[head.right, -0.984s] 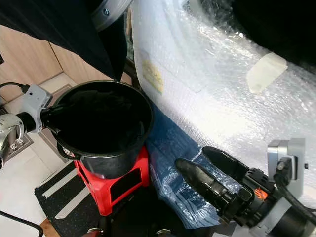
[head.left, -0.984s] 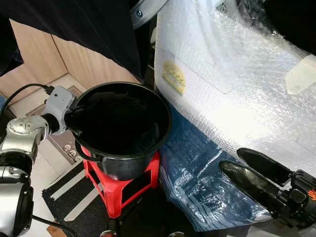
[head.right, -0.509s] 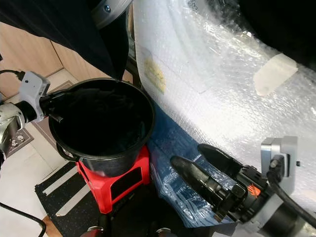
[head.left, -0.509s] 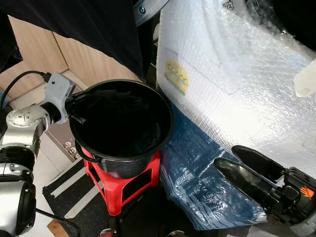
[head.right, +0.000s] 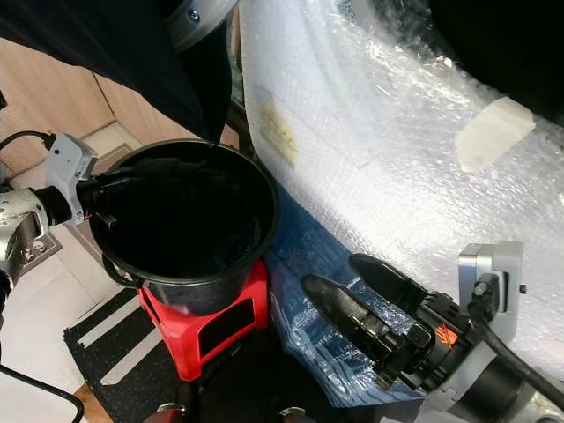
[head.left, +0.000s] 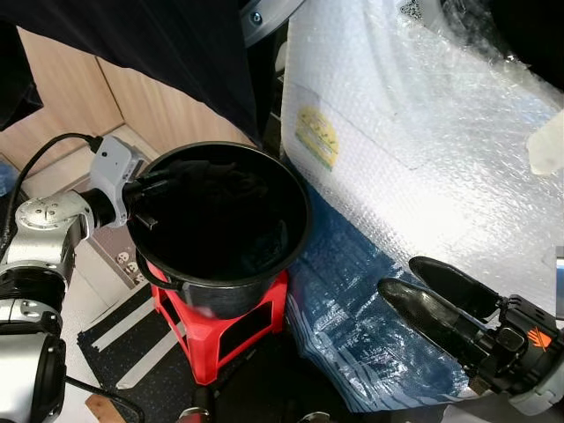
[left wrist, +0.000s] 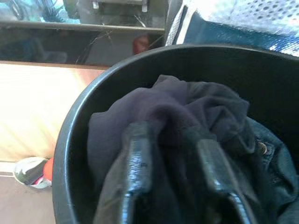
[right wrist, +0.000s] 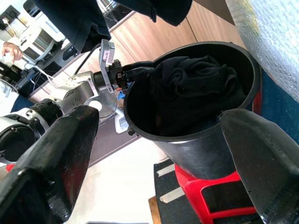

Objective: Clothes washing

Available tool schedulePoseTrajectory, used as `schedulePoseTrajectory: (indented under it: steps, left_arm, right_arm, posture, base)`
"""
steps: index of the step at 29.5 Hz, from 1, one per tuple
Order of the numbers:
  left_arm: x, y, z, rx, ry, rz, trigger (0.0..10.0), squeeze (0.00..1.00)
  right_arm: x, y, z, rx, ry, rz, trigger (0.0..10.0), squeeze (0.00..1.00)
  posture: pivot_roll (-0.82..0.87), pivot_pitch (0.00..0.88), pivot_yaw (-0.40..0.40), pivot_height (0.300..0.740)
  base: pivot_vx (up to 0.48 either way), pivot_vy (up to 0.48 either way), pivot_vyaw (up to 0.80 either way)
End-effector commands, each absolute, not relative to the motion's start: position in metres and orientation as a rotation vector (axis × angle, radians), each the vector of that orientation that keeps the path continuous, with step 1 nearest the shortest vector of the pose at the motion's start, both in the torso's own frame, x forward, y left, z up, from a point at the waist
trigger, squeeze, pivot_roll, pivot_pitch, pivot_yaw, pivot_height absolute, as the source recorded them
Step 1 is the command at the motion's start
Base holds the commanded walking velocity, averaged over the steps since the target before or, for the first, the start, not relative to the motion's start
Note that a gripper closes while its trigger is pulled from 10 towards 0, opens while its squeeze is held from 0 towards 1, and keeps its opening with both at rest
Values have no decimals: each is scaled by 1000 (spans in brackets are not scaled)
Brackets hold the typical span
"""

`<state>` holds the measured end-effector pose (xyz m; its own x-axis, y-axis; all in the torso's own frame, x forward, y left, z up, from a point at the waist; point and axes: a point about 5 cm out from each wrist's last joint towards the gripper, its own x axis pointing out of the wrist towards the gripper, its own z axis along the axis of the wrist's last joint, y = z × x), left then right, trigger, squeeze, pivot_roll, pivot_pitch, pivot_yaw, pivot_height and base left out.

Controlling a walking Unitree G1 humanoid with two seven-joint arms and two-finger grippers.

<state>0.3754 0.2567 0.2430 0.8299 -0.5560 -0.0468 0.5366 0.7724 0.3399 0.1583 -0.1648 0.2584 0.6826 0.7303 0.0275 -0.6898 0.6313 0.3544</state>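
While the left gripper straddled dark clothes inside the bucket, its fingers were apart. A firm, deep pinch was needed before lifting; the right gripper waited open.

1. Left arm: rounded silver metal segments with disc-shaped joint caps, ending in a pale grey boxy wrist camera housing.
2. A black cable loops from that housing's far end.
3. Left gripper: two long, glossy black fingers.
4. Right gripper: two long, glossy black tapered fingers on a black knuckle carrying a small orange marking.
5. Right wrist: a grey bracket with a black cable.
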Motion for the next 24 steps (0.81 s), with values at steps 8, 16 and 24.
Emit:
schedulePoseTrajectory:
  steps: [8, 16, 24]
  left_arm:
    - [370, 257, 231, 333, -3, -634, 10000, 1000]
    - [370, 266, 224, 307, 34, -593, 10000, 1000]
    - [374, 276, 222, 317, 73, -492, 10000, 1000]
  right_arm:
    - [155, -164, 259, 353, 125, 819, 10000, 0]
    - [153, -165, 261, 352, 134, 821, 10000, 0]
    - [154, -165, 261, 350, 135, 827, 10000, 0]
  posture:
    - [-222, 363, -100, 740]
    - [-223, 380, -111, 740]
    - [-222, 377, -112, 740]
  base:
    - [0, 0, 0]
    - [0, 0, 0]
    - [0, 0, 0]
